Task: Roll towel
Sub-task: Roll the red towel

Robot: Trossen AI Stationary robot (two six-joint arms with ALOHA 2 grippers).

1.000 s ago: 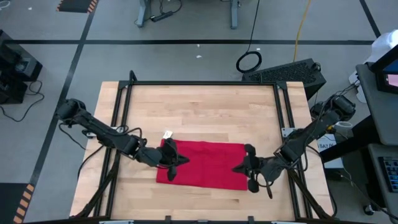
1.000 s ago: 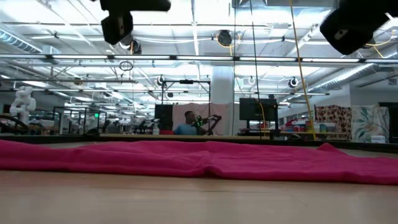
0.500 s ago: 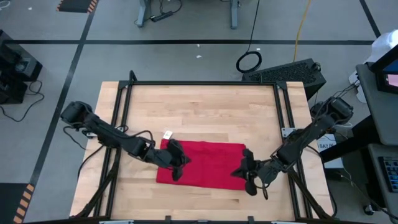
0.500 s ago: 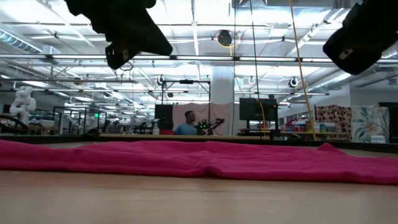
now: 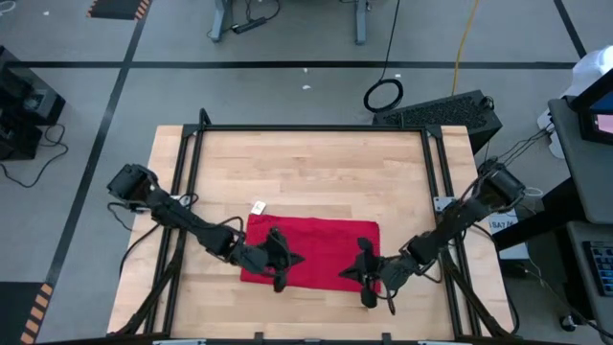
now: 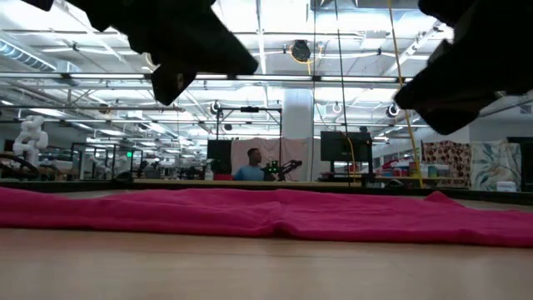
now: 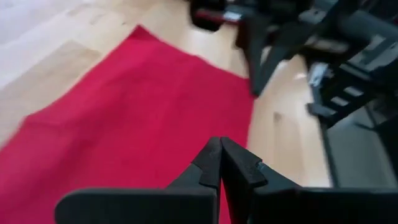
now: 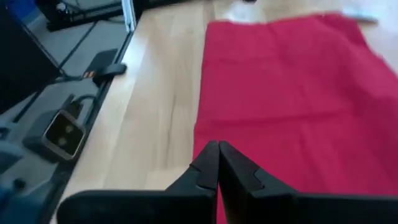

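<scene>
Lying: towel [image 5: 311,250] flat on table [image 5: 306,163]
Left gripper [image 5: 284,261]: closed, empty, over towel
Right gripper [image 5: 359,272]: closed, empty, over towel

a white sign with partly hidden black letters shows at the table's right edge.

We are in a robotics lab or industrial workshop hall. Beyond our wooden worktop [image 5: 306,163] we see a high ceiling with strip lights [image 6: 75,58], rows of workstations with monitors [image 6: 341,148], a person [image 6: 250,167] seated at one, and taped lines [image 5: 287,65] on the grey floor.
</scene>
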